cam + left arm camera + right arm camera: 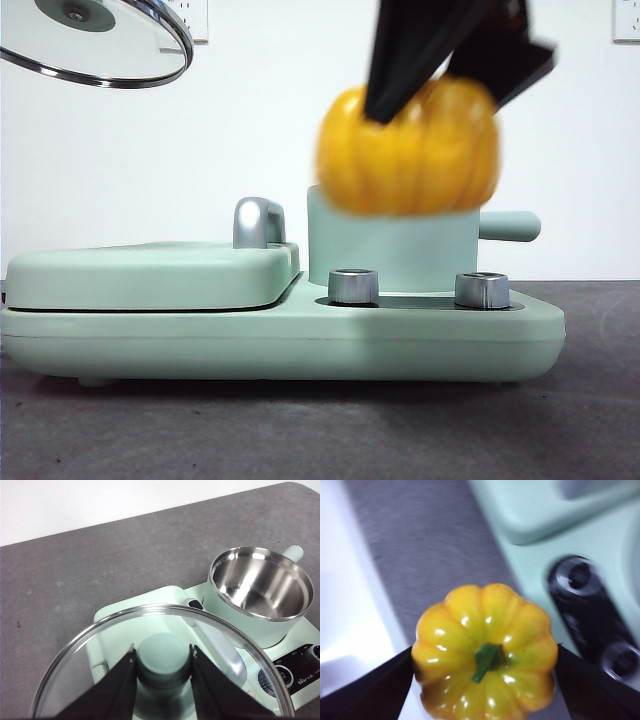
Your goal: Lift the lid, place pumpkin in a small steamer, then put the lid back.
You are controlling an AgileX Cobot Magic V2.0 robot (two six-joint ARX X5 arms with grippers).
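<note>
1. Jaws of the right gripper (485, 680) are closed on the flanks of the pumpkin (485, 650); those of the left gripper (162, 670) clamp the knob of the lid (160, 660), held high and off to one side.
2. Broad matte-green griddle unit (150, 275) carries the small steamer (260, 597), whose polished steel bowl stands empty.
3. Glossy and ribbed, the pumpkin hangs in front of the steamer's rim, seemingly not yet over it. Centre it above the opening, stem up, lower slowly, and release only once seated, though the fit looks roomy.
</note>
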